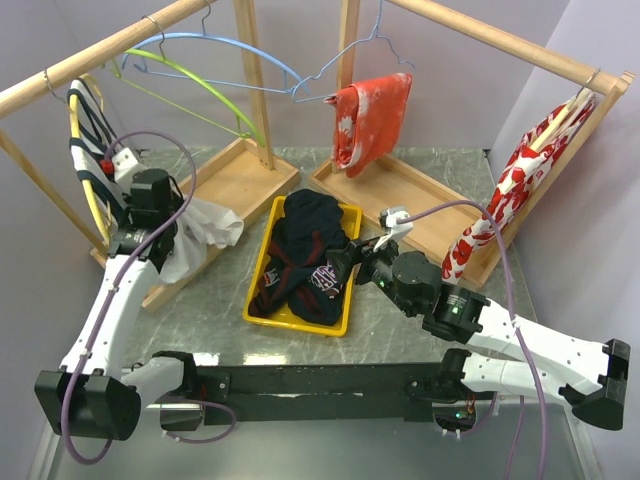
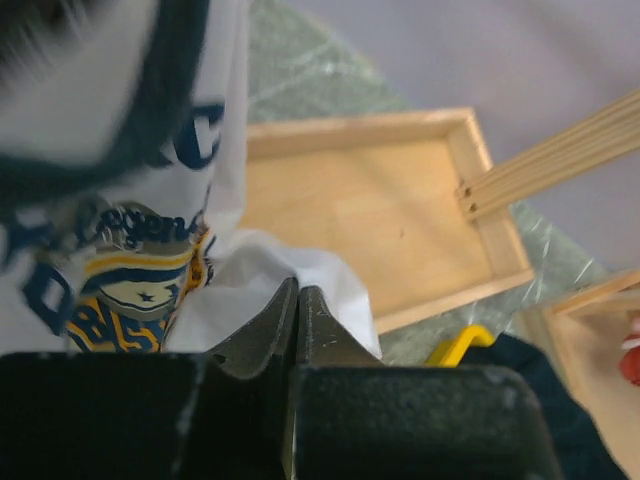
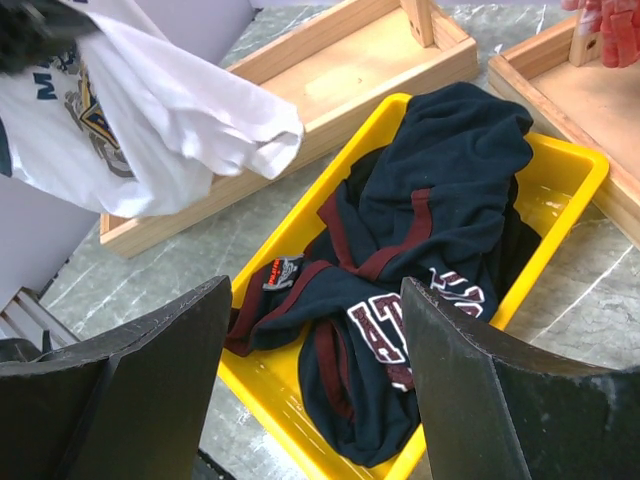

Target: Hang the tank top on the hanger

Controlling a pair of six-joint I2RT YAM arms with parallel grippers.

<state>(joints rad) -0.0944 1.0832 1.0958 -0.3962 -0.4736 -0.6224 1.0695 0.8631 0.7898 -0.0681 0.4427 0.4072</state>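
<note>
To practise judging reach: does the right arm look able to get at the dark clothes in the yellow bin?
Probably yes: its open pincer hovers just above the dark clothes, nothing in between.

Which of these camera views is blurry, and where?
Left wrist: the tank top smears out of focus toward the upper left, and the wooden tray behind it is blurry too. Right wrist: the dark clothes are crisp. Top external: evenly lit and sharp.

hanger (image 1: 77,160) far left | tank top (image 1: 205,222) beside it | clothes pile (image 1: 305,250) in tray (image 1: 268,232)
</note>
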